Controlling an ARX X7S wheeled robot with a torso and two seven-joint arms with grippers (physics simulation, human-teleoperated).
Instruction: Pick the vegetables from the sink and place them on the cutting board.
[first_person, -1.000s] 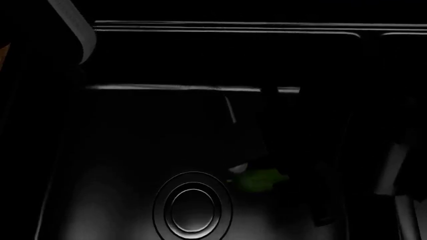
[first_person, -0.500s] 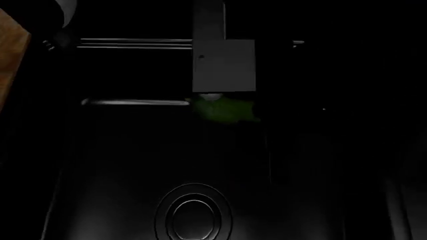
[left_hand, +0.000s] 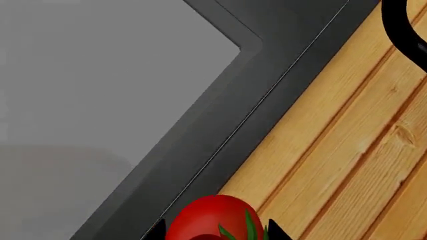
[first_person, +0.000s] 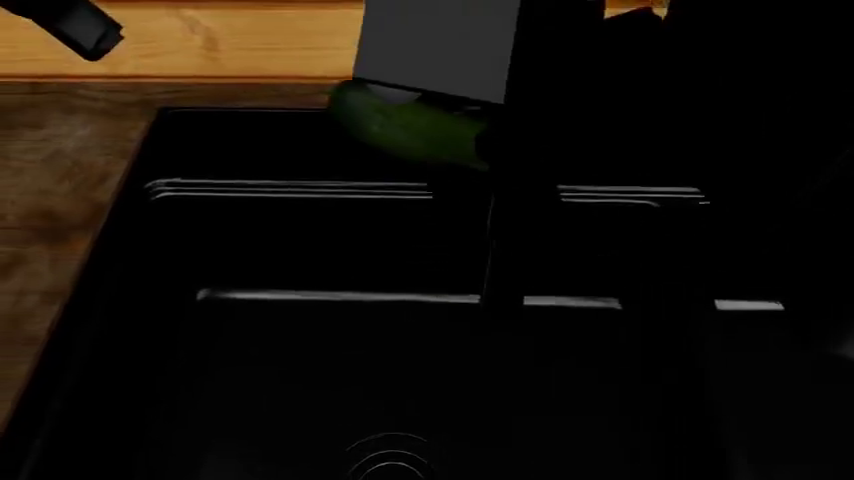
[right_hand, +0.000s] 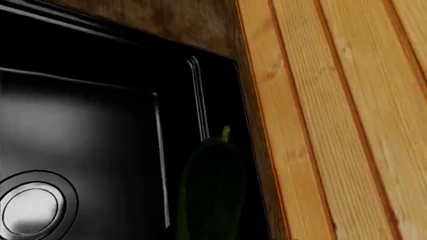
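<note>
Seen in the head view: cucumber (first_person: 407, 128) lifted above the back rim of the sink (first_person: 267, 190), just under the grey block of the right gripper (first_person: 434, 100), clamped on it as far as visible. Wall of pale wooden planks just behind, beyond a strip of brown countertop (first_person: 67, 200).

In the left wrist view: tomato (left_hand: 213, 220) between dark tips of the left gripper (left_hand: 215, 231), in front of the pale planks; grasp cannot be confirmed.

In the right wrist view: drain (right_hand: 30, 207) in the basin.
</note>
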